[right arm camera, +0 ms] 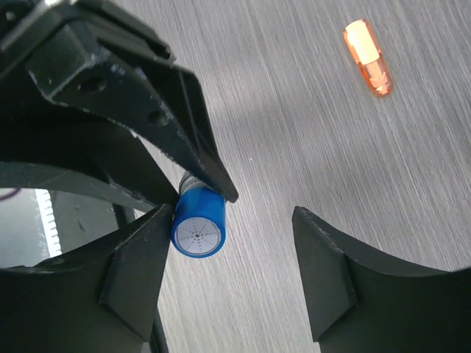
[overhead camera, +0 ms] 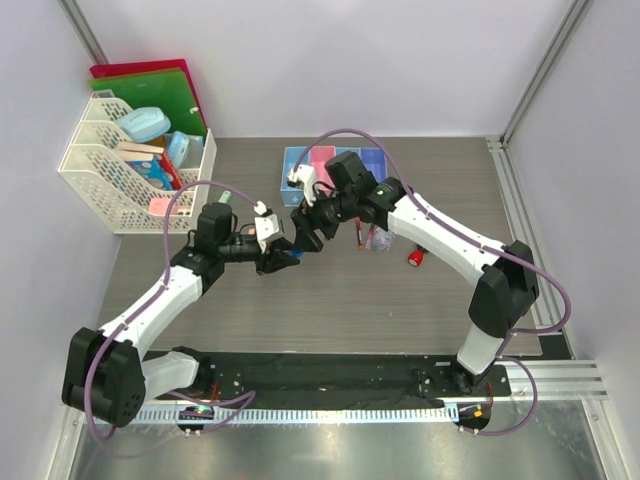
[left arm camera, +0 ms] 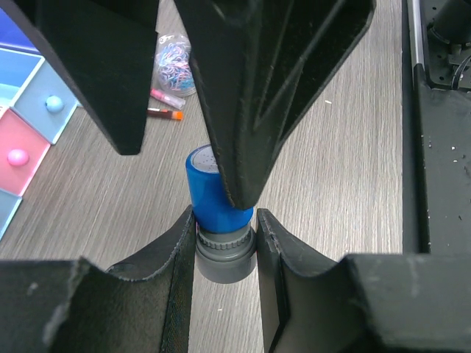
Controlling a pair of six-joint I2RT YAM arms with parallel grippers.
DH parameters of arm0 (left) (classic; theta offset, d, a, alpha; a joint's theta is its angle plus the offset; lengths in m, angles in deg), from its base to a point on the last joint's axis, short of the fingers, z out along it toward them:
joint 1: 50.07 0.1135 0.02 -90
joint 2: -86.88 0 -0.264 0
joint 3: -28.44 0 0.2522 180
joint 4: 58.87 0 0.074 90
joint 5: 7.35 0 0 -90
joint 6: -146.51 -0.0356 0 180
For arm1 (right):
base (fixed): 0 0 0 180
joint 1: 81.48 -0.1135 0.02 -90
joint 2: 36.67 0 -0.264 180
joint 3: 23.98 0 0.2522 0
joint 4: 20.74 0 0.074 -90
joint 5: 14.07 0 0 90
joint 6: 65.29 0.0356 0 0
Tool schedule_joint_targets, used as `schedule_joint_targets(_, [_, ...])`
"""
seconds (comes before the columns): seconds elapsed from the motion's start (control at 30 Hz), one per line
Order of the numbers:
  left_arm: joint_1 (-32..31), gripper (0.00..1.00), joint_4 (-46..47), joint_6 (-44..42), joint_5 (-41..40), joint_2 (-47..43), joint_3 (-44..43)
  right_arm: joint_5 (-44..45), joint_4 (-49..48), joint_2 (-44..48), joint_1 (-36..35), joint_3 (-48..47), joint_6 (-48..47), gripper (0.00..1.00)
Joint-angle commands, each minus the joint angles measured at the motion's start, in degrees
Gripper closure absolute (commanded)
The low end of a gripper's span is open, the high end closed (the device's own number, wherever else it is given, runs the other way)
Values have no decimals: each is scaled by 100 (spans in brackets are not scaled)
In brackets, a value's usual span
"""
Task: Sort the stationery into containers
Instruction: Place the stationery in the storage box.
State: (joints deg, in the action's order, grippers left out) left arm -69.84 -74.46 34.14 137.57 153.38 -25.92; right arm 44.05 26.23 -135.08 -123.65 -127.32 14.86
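Observation:
My left gripper (left arm camera: 226, 250) is shut on the grey cap of a small blue cylinder (left arm camera: 213, 197) and holds it above the table. It also shows in the top view (overhead camera: 281, 257). My right gripper (right arm camera: 232, 219) is open around the blue cylinder (right arm camera: 197, 229), whose round end lies against its left finger, while the other finger stands well apart. In the top view the right gripper (overhead camera: 305, 236) meets the left one mid-table. The row of bins (overhead camera: 335, 163) is just behind. Two thin pens (overhead camera: 361, 236), a clear bluish lump (overhead camera: 381, 241) and a short red object (overhead camera: 415, 258) lie to the right.
A white lattice rack (overhead camera: 95, 170) with boxes and folders stands at the back left. A green piece (overhead camera: 226, 198) lies by the left arm. A small ball lies in the light blue bin (left arm camera: 53, 103) and another in the pink bin (left arm camera: 16, 156). The orange marker (right arm camera: 366, 57) lies apart from the grippers.

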Motion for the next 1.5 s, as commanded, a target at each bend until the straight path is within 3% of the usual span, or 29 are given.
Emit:
schedule_joint_targets(0.0, [-18, 100, 16, -101, 46, 3, -229, 147, 247, 59, -124, -77, -228, 32])
schedule_joint_targets(0.2, [-18, 100, 24, -118, 10, 30, -212, 243, 247, 41, -238, -95, -237, 40])
schedule_joint_targets(0.3, [-18, 100, 7, -127, -7, 38, -203, 287, 247, 32, -265, -103, -237, 52])
schedule_joint_targets(0.43, [-27, 100, 16, -118, -51, 100, -212, 375, 247, 15, -309, -130, -228, 75])
schedule_joint_targets(0.53, [-18, 79, -54, -127, -139, 170, -238, 445, 247, -11, -327, -156, -202, 85])
schedule_joint_targets(0.63, [-18, 75, -90, -180, -191, 153, -247, 472, 247, -11, -327, -174, -211, 89])
schedule_joint_targets(0.67, [-27, 60, -99, -189, -200, 144, -238, 489, 247, -11, -327, -191, -202, 89])
schedule_joint_targets(0.83, [-18, 28, -283, -346, -87, 21, -247, 761, 238, -99, -327, -279, -184, 89])
schedule_joint_targets(0.9, [-18, 21, -432, -417, -42, -93, -238, 911, 247, -126, -327, -341, -219, 90])
schedule_joint_targets(0.93, [-27, 11, -468, -452, -25, -128, -238, 946, 247, -169, -327, -367, -219, 90])
schedule_joint_targets(1.03, [-18, 9, -669, -575, -16, -330, -238, 1192, 230, -318, -327, -595, -228, 90])
schedule_joint_targets(1.2, [-9, 13, -1266, -812, -455, -734, -185, 2437, 133, -819, -239, -1122, -289, 90])
schedule_joint_targets(1.47, [122, 20, -1944, -962, -1588, -1314, 148, 3582, 115, -2321, 543, -3125, -228, 94])
